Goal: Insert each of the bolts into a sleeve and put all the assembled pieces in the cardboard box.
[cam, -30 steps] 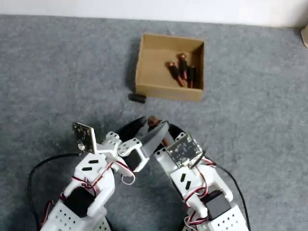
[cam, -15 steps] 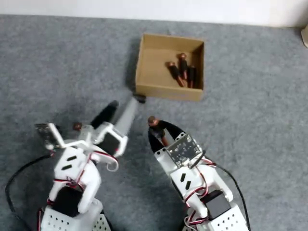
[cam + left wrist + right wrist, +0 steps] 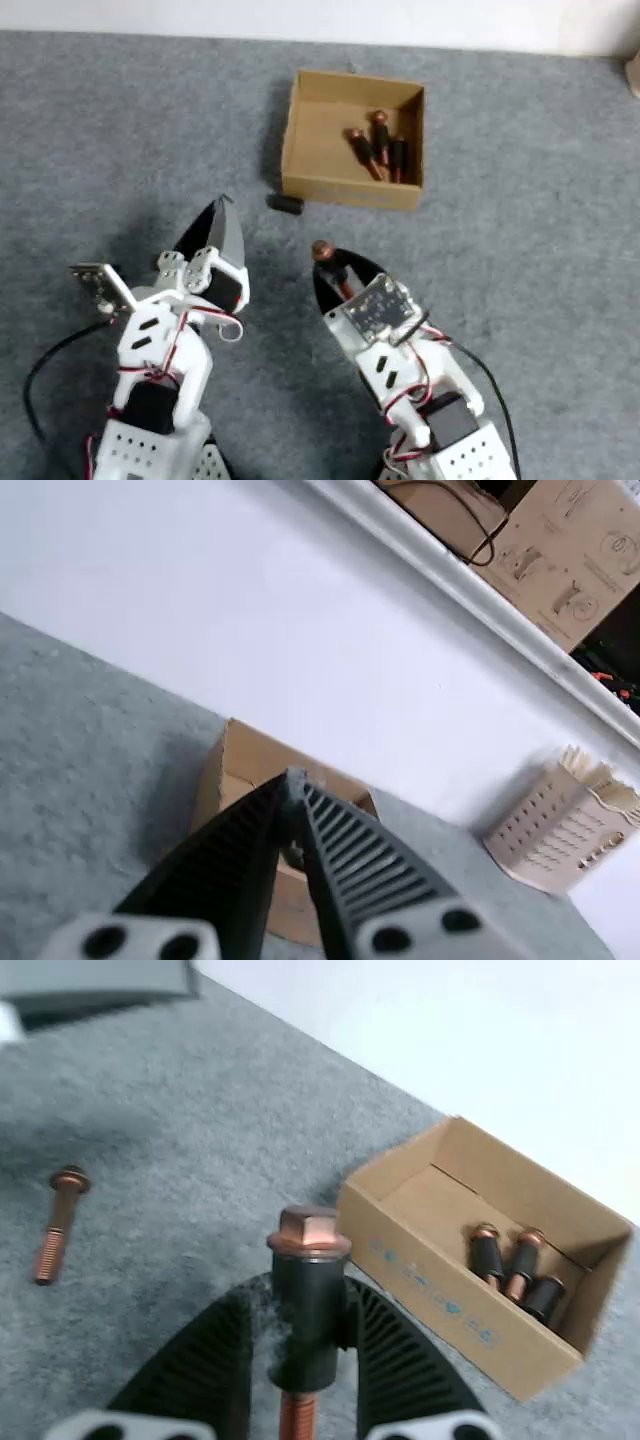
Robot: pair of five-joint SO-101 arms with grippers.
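My right gripper (image 3: 310, 1312) is shut on a copper bolt (image 3: 308, 1232) that sits inside a black sleeve (image 3: 311, 1305), held upright above the carpet. The high view places this right gripper (image 3: 331, 270) and its bolt (image 3: 321, 250) just in front of the cardboard box (image 3: 300, 185). Three assembled pieces (image 3: 378, 148) lie in the box (image 3: 400, 1222). A loose black sleeve (image 3: 286, 203) lies by the box's near left corner. A bare bolt (image 3: 57, 1222) lies on the carpet. My left gripper (image 3: 220, 208) is shut and empty, its tips (image 3: 291, 782) facing the box (image 3: 235, 760).
Grey carpet (image 3: 520, 250) covers the table, with a white wall along the far edge. A pale perforated holder (image 3: 560, 825) stands to the right of the box, near the wall. Black cables trail beside both arm bases.
The left arm has swung left, away from the right gripper's bolt, and its gripper now stands shut and empty. The right gripper has barely moved and keeps its bolt and sleeve.
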